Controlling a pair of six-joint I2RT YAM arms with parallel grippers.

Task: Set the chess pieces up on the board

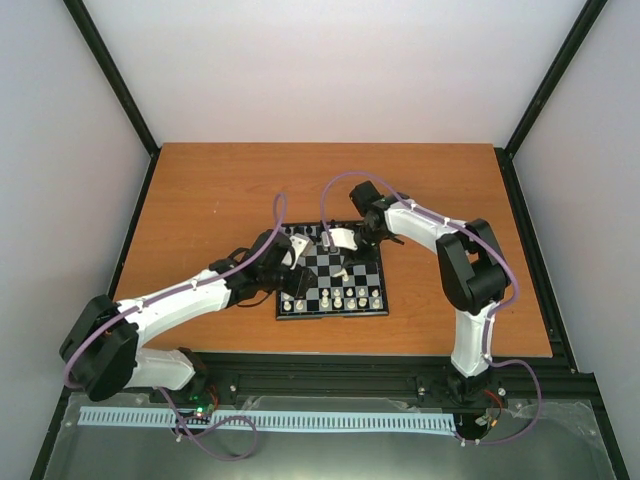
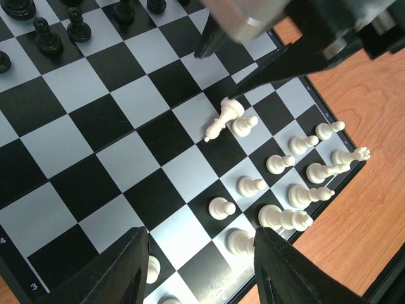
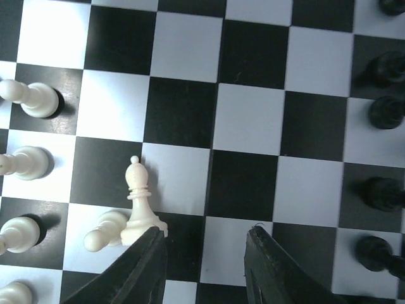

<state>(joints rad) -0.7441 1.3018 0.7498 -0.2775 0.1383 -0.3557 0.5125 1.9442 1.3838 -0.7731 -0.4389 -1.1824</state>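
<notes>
Since the small cream-white bishop [image 3: 136, 202] sits against a cream-white pawn [image 3: 101, 235], short of the black-and-grey checkered board's [image 3: 253, 120] white back rank, right gripper [image 3: 202, 259] (fingers apart, empty; left gripper [image 2: 202, 269] likewise) likely must close on it next.

A robot lab cell: white panels [image 1: 340, 60] in black framing [image 1: 112, 75] enclose a wooden table [image 1: 220, 180].

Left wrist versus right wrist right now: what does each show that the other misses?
Only left wrist: the black-and-pale checkered board with its border, the orange-brown wooden table, the cream-white back-row pieces, and the right pincer seen from outside. Only right wrist: the view down through the empty gap between that pincer's fingers, close beside the tipped cream-white bishop. Both: that bishop resting against a cream-white pawn, plus black chessmen.
</notes>
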